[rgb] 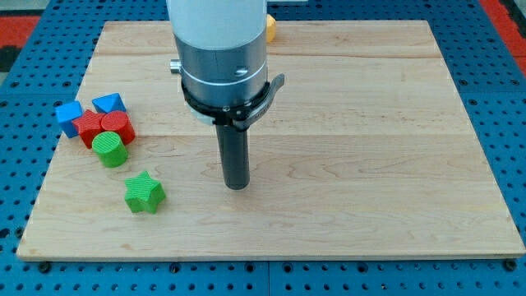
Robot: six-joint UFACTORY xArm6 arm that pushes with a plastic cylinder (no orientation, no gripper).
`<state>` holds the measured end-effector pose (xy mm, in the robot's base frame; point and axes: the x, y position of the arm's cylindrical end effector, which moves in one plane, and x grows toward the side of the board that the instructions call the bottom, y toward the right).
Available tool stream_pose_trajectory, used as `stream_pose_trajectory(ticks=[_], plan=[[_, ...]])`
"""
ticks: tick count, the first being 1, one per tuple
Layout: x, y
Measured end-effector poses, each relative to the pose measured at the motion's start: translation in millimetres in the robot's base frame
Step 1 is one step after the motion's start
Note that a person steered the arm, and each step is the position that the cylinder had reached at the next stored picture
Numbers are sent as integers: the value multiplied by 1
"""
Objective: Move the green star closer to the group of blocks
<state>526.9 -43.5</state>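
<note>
The green star (145,193) lies on the wooden board (370,164) at the lower left. Up and to its left is a tight group: a green cylinder (108,150), a red block (117,125), another red block (89,128), a blue block (69,113) and a blue block (108,104). The star sits a short gap below and right of the green cylinder. My tip (237,186) rests on the board to the right of the star, about a hundred pixels away, touching no block.
A yellow block (269,29) shows partly behind the arm's white body at the board's top edge. The board lies on a blue pegboard table (501,82). The arm's body hides part of the board's upper middle.
</note>
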Motion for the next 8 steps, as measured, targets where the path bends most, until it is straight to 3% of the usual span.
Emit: stream_pose_trajectory(ticks=[3, 6, 8], plan=[[26, -86], [15, -193], [39, -202]])
